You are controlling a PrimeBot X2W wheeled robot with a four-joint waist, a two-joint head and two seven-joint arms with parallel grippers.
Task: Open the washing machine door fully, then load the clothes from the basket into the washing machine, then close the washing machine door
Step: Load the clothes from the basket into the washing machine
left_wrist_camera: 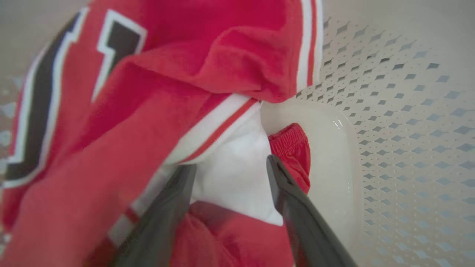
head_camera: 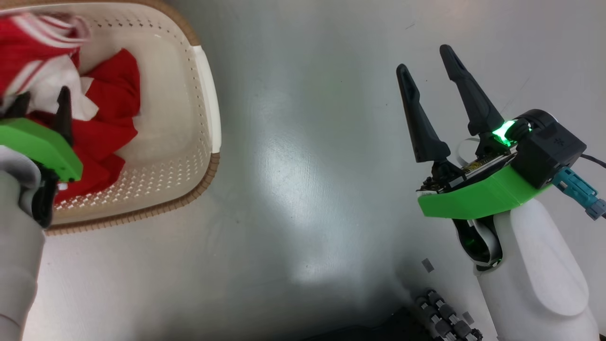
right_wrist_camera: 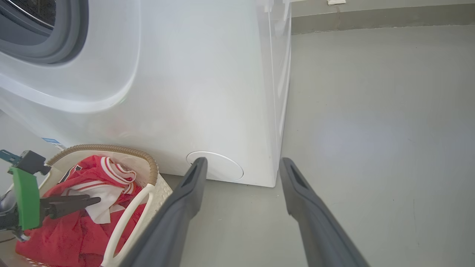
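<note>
The basket (head_camera: 208, 104) stands on the floor at the upper left, with the red and white clothes (head_camera: 109, 109) heaped in its left half. My left gripper (head_camera: 42, 97) is down among them and open. In the left wrist view its fingers (left_wrist_camera: 174, 200) straddle a white patch of the clothes (left_wrist_camera: 230, 167) without pinching it. My right gripper (head_camera: 426, 59) hangs open over bare floor, well right of the basket, with nothing between its fingers. In the right wrist view the washing machine (right_wrist_camera: 193, 81) stands just behind the basket (right_wrist_camera: 148, 167), its grey rubber ring (right_wrist_camera: 55, 52) uncovered. The washing machine door is out of view.
A small round flap (right_wrist_camera: 217, 167) sits low on the machine's front, near its right corner. Grey floor (right_wrist_camera: 371, 129) spreads to the right of the machine as far as a wall base. Dark rollers of my own base (head_camera: 445, 317) show at the bottom of the head view.
</note>
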